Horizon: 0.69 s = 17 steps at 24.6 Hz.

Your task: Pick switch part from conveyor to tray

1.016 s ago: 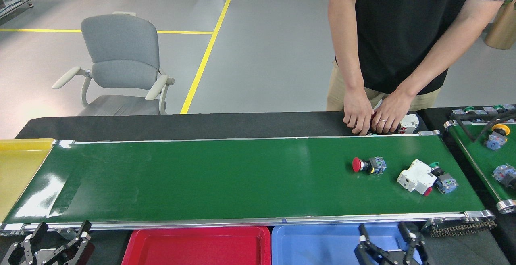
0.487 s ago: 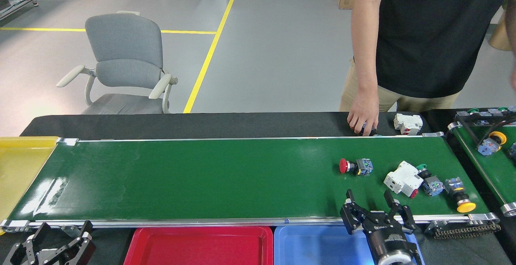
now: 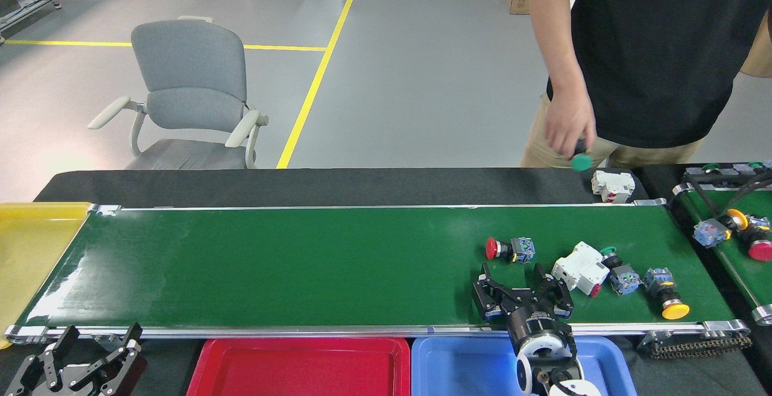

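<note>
Right gripper now farther over conveyor, jaws wide, empty, near red switch.

Right gripper has advanced onto the conveyor; parts drifted left; person's hand lifted a green button.

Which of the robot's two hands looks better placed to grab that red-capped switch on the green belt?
The right hand. It hangs open over the conveyor, just short of the red-capped switch. The left hand sits off the belt at its far left corner, far from every part.
</note>
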{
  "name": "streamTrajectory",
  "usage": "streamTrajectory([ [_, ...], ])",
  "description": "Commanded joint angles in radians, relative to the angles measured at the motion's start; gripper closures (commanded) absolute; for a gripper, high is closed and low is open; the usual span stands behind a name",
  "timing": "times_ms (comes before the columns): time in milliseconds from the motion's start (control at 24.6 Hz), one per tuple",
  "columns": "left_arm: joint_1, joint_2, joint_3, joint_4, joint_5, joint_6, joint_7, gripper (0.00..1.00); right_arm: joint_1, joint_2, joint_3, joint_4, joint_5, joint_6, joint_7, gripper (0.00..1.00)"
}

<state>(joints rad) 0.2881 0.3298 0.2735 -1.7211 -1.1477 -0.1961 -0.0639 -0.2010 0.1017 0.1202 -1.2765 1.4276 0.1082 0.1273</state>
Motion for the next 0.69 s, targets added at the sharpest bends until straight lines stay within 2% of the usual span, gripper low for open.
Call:
streamTrajectory([
  [0, -0.015, 0.015, 0.001, -0.006, -0.003, 0.003, 0.003, 0.0, -0.035, 0.007, 0.001, 0.006, 0.002, 0.001, -0.008, 0.02],
  [325, -0.061, 0.028, -0.02, 0.028, -0.006, 0.003, 0.003, 0.0, -0.121, 0.039, 0.025, 0.1, 0.004, 0.001, -0.006, 0.04],
  [528, -0.089, 0.031, -0.057, 0.043, -0.006, 0.003, 0.003, 0.0, -0.138, 0.041, 0.045, 0.138, 0.008, -0.008, -0.006, 0.36],
  [609, -0.089, 0.031, -0.057, 0.043, -0.006, 0.003, 0.003, 0.0, -0.138, 0.038, 0.058, 0.138, 0.008, -0.012, -0.006, 0.66],
  [650, -0.087, 0.031, -0.057, 0.043, -0.006, 0.003, 0.003, 0.0, -0.138, 0.038, 0.058, 0.135, 0.007, -0.013, -0.006, 0.76],
])
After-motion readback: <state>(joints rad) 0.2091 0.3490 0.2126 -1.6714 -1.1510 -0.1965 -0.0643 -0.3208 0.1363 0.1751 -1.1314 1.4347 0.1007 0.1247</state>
